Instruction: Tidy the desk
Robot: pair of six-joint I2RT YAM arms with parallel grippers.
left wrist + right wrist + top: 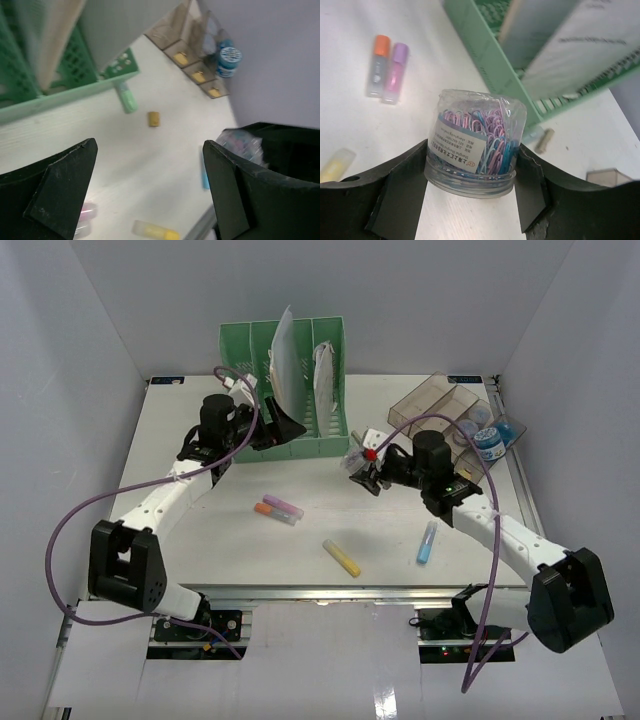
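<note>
The white desk (200, 540) carries loose highlighters: an orange one (266, 509), a purple one (287, 506), a yellow one (341, 557) and a blue one (427, 542). My right gripper (362, 472) is shut on a clear jar of coloured paper clips (475, 142) and holds it above the desk middle, right of the green file rack (285, 370). In the right wrist view my gripper (472, 172) has its jaws pressed on both sides of the jar. My left gripper (285, 428) is open and empty at the rack's front; the left wrist view shows it (150, 175) above the desk.
The rack holds upright papers. A clear brown compartment tray (430, 400) stands at the back right with a blue jar and other jars (490, 440) in it. A green highlighter (127, 97) and a small tan item (153, 118) lie by the rack's base. A metal rail (330, 592) runs along the front.
</note>
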